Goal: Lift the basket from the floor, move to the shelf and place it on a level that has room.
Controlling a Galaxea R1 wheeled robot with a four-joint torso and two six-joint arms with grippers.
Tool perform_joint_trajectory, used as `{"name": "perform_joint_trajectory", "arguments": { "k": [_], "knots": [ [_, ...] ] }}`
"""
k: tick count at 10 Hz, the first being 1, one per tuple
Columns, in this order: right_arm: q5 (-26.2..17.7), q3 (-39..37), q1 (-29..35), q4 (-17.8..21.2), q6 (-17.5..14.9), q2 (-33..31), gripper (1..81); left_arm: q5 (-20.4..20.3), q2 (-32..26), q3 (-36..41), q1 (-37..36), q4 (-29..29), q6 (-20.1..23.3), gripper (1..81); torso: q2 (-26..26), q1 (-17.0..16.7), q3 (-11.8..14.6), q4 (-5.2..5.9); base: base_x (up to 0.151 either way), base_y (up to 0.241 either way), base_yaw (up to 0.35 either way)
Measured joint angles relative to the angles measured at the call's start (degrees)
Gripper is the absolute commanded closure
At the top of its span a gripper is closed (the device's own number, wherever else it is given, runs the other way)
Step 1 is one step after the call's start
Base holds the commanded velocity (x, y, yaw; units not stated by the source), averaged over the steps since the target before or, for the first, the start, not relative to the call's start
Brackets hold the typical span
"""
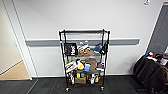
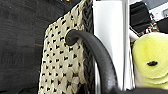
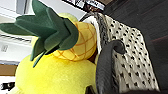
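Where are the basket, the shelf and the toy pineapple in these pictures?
basket (image 2: 62, 62): left wrist view, on its cream woven side wall.
shelf (image 1: 85, 31): head view, on the front edge of its top tier.
toy pineapple (image 3: 80, 42): right wrist view, on its orange-yellow body below the green leaves.

Shelf (image 1: 84, 60) against the wall (image 1: 85, 15), on the floor (image 1: 50, 87); draped table (image 1: 150, 75) to its right.
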Motion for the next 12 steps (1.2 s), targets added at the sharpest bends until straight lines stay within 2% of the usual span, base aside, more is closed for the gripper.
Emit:
{"name": "perform_joint_trajectory", "arguments": {
  "k": [2,4,6,9,12],
  "knots": [
    [1.21,3.44,-1.85,-0.04,-0.12,-2.54,81.1,-2.1,-1.27,2.74,2.29,0.0,0.26,81.1,-0.02,-0.05,0.05,0.0,0.0,0.0,0.0],
    [3.77,5.07,-2.88,-0.01,-0.2,-2.76,81.1,-5.14,-1.29,3.34,4.63,0.44,0.52,81.1,-0.05,-0.07,0.05,0.0,0.0,0.0,0.0],
    [4.73,5.4,-3.73,-0.01,-0.28,-2.73,81.1,-6.5,-0.16,3.34,5.66,1.23,0.5,81.1,-0.05,-0.09,0.09,0.0,0.0,0.0,0.0],
    [5.56,5.42,-4.61,0.0,-0.32,-2.82,81.1,-7.02,0.55,3.16,6.03,1.62,0.67,81.1,-0.09,-0.13,1.68,0.0,0.0,0.0,0.0],
    [5.56,5.42,-4.85,0.0,-0.34,-2.72,81.1,-6.83,0.67,3.16,6.07,1.68,0.63,81.1,-0.11,-0.18,1.84,0.0,0.022,0.0,0.0]
  ]
}}
